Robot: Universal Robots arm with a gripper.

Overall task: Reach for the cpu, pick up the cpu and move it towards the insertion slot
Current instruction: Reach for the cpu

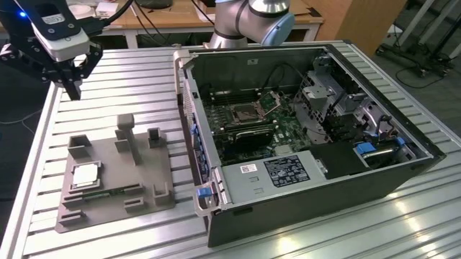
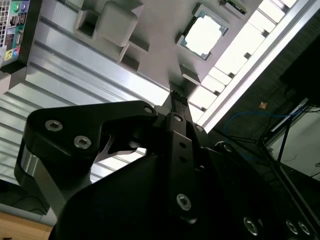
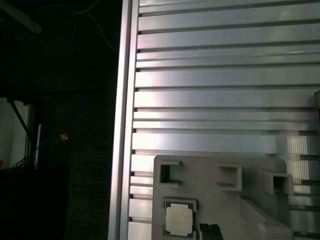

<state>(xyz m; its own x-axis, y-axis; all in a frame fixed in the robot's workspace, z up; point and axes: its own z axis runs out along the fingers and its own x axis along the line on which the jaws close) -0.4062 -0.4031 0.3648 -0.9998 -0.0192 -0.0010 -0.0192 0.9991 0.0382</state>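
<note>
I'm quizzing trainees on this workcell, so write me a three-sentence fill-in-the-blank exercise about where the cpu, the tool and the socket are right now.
1. The small flat square silvery cpu lies in a recess of the grey plastic ___.
2. The black tool hangs over the slatted aluminium table, away from the cpu, holding ___.
3. The square silver-framed insertion slot sits on the green ___ inside the open black computer case.
Missing words: tray; nothing; motherboard.
</note>
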